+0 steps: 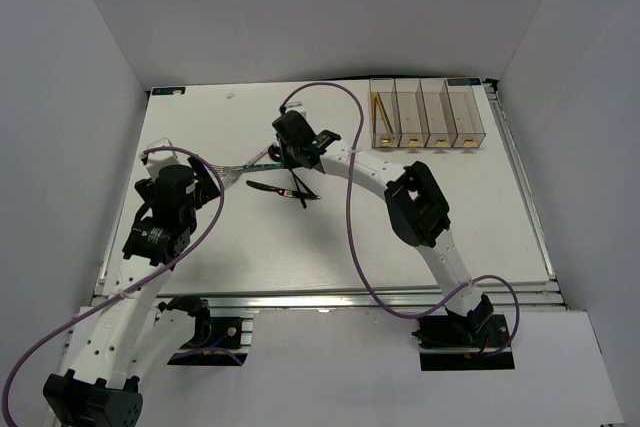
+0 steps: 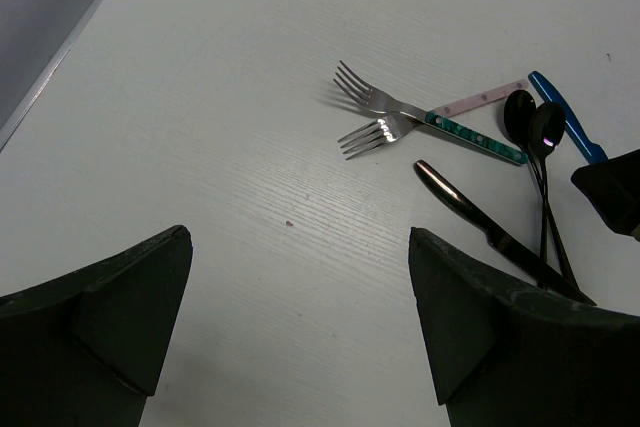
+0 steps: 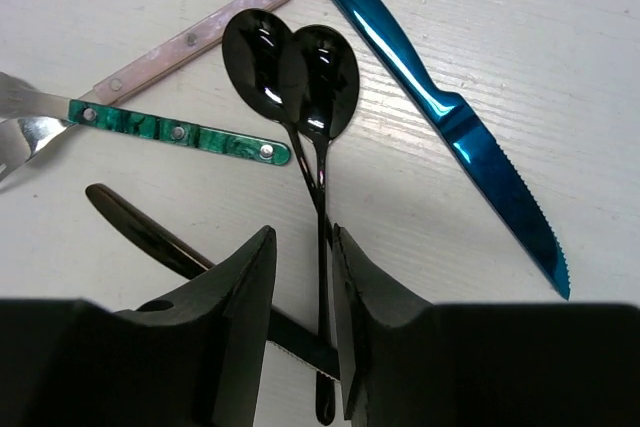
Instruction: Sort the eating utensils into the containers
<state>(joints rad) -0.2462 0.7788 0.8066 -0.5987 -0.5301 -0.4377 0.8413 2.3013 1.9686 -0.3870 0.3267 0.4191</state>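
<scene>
Two black spoons [image 3: 318, 67] lie side by side on the table, handles running toward me. My right gripper [image 3: 305, 267] is low over them, its jaws narrowly open and straddling the spoon handles, with the handles near the right finger [image 3: 365, 292]. A blue knife [image 3: 440, 112], a green-handled fork [image 3: 180, 132], a pink-handled fork [image 3: 190, 39] and a dark knife [image 3: 140, 227] lie around them. My left gripper [image 2: 300, 247] is wide open and empty over bare table, left of the forks [image 2: 375, 117]. The clear containers [image 1: 425, 112] stand at the back right; orange chopsticks [image 1: 381, 112] lie in the leftmost one.
The utensil cluster [image 1: 280, 187] sits mid-table between both grippers. A purple cable [image 1: 345, 197] loops over the table beside the right arm. White walls enclose the left, back and right sides.
</scene>
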